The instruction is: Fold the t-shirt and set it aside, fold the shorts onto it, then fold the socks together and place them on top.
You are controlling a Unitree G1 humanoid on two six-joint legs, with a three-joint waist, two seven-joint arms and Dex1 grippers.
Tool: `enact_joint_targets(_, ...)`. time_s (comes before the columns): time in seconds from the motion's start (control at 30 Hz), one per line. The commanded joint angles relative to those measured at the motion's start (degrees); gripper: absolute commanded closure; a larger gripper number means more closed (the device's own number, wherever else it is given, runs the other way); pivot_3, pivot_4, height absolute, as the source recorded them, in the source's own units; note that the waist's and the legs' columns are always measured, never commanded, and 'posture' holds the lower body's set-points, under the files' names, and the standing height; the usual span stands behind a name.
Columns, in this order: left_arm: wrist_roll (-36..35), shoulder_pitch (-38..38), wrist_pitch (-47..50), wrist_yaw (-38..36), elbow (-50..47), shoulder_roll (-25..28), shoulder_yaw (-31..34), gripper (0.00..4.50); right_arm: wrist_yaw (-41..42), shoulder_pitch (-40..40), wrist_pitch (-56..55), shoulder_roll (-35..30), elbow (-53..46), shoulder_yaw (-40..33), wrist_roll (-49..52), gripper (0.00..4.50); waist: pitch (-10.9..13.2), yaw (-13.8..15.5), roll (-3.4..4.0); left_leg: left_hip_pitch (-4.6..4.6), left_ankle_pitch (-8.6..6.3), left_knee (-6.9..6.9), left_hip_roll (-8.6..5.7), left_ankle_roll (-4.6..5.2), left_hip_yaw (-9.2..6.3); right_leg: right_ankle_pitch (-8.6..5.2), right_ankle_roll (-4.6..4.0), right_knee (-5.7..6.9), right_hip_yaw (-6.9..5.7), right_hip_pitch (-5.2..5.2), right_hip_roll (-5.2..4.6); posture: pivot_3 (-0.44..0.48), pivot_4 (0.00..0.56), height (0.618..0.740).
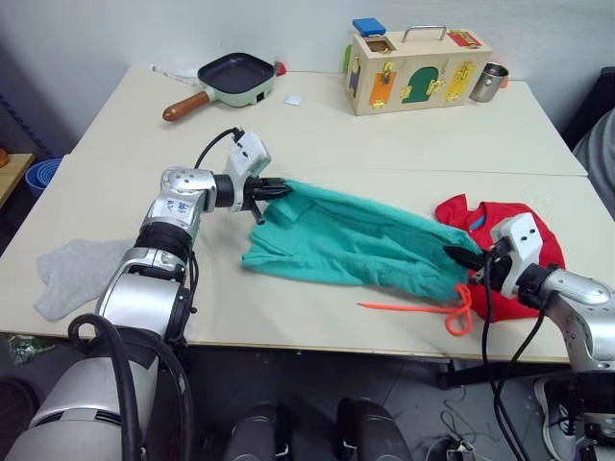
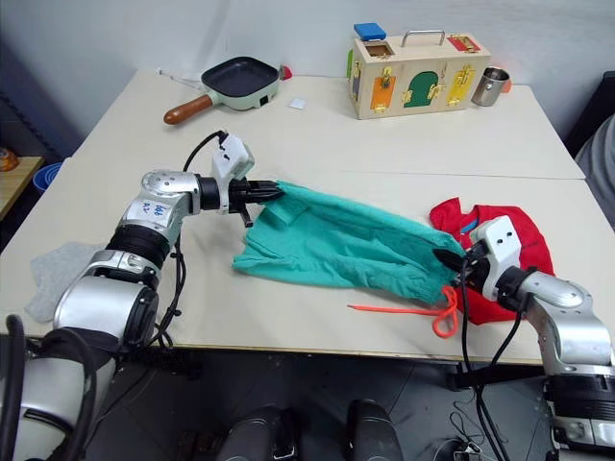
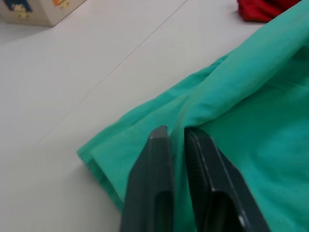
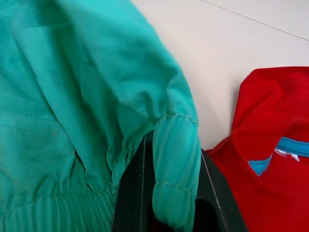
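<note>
Teal shorts point(image 1: 360, 240) stretching between my left gripper point(image 1: 279, 188) and right gripper point(image 1: 459, 256), both pinching cloth, t-shirt point(image 1: 500, 226) right.

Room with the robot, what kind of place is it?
Probably a robot test lab: clothes like the shorts share a plain table with a pan and a toy latch box.

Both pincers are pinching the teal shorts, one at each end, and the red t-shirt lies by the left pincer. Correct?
Not quite. The t-shirt lies by the right pincer, as the left eye view shows. Both pincers, the left pincer included, do grip the shorts at opposite ends.
</note>
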Motion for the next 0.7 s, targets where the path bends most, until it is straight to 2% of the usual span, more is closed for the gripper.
enact_joint_targets(0.03,0.29,-0.22,-4.36,3.83,-0.57,1.32,2.75,2.91,-1.24,-0.98,-4.52,-1.12,-0.42,-2.83,-1.71,2.96,0.00,-0.03,0.00,0.00,0.00,0.00,-0.02,0.00,0.00,0.00,0.00,-0.01,0.01,0.00,-0.01,0.000,0.150,0.740)
enact_joint_targets(0.2,-0.13,2.63,-11.46,4.17,-3.59,5.73,5.55,1.42,3.81,2.21,-10.59,-4.33,-1.57,-9.15,0.89,1.32,0.00,-0.10,0.00,0.01,-0.01,-0.03,0.00,-0.01,0.00,0.00,0.00,-0.01,0.01,-0.01,0.00,0.000,0.150,0.740)
enact_joint_targets(0.33,-1.23,6.66,-15.95,2.90,-7.69,9.46,7.90,0.24,8.56,5.47,-9.69,-6.22,-5.26,-13.37,5.33,0.01,0.00,-0.09,0.00,0.03,-0.01,-0.04,0.02,-0.01,0.00,0.00,0.00,-0.02,0.00,0.01,0.02,0.000,0.150,0.740)
enact_joint_targets(0.37,-1.75,7.98,-17.18,1.77,-9.16,10.11,8.43,0.01,9.21,5.87,-9.57,-6.41,-6.50,-13.91,6.09,0.00,0.00,-0.09,0.00,0.03,-0.01,-0.02,0.01,-0.01,0.00,0.00,0.00,-0.02,0.00,0.02,0.01,0.000,0.150,0.740)
enact_joint_targets(0.47,-5.49,13.44,-19.95,-7.99,-16.49,11.11,8.54,0.01,11.08,7.14,-6.97,-6.68,-12.54,-13.10,8.78,0.00,0.00,-0.11,0.00,0.05,-0.01,0.00,0.02,-0.01,0.00,0.00,0.00,0.02,0.06,0.02,0.00,0.000,0.150,0.740)
enact_joint_targets(0.57,-6.71,21.19,-23.56,-18.09,-26.18,11.79,4.47,0.01,12.26,9.63,-9.07,-5.80,-20.06,-4.91,4.05,0.00,-0.02,-0.11,0.03,0.07,-0.02,0.02,0.03,-0.04,-0.01,-0.01,-0.03,0.06,0.20,0.02,-0.02,0.000,0.150,0.740)
enact_joint_targets(0.7,-2.22,23.50,-23.85,-16.77,-28.26,10.35,0.78,0.01,9.97,10.48,-13.88,-3.83,-21.30,3.38,-4.44,0.00,-0.02,0.28,0.02,0.10,-0.05,0.06,0.06,-0.10,-0.04,-0.04,-0.08,0.05,0.29,0.08,0.00,0.000,0.150,0.740)
